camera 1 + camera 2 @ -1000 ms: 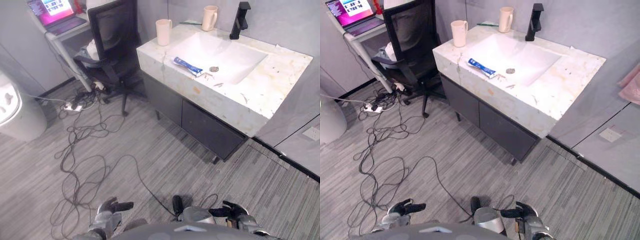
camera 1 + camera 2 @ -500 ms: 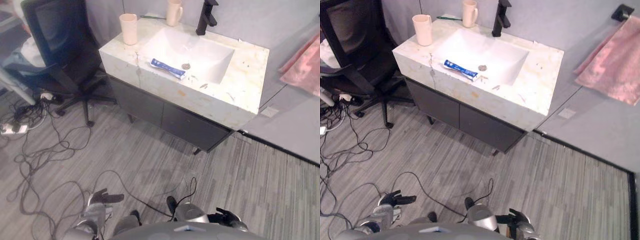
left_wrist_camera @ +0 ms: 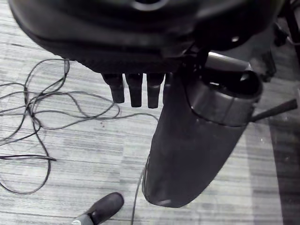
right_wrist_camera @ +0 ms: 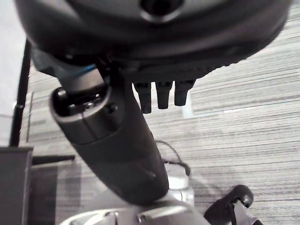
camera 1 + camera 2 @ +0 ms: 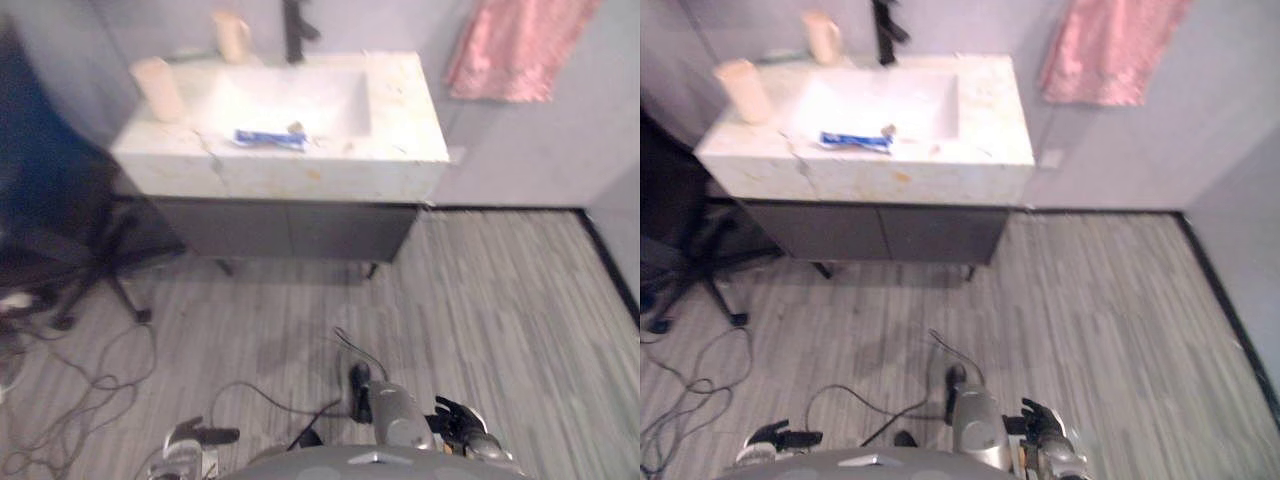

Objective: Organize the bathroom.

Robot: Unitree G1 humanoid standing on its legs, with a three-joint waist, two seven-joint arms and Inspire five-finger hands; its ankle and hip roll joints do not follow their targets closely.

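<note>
Marble-veined rectangular vanity, far ahead of both hands. Blue toothpaste tube lying flat on basin's front rim; two beige cups upright at counter's left; black faucet. Pink towel hanging on wall. Left hand and right hand low, fingers relaxed, empty.

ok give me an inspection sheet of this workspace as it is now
surface: marble sink counter on a dark cabinet.
job's things: toothpaste tube on the basin's front edge; two cups at the back left; pink towel on the wall.
clutter: office chair left of the counter.
hands: left hand and right hand low, fingers relaxed, holding nothing.
cables: loose on the floor, left.
surroundings: black tap, grey plank floor.
</note>
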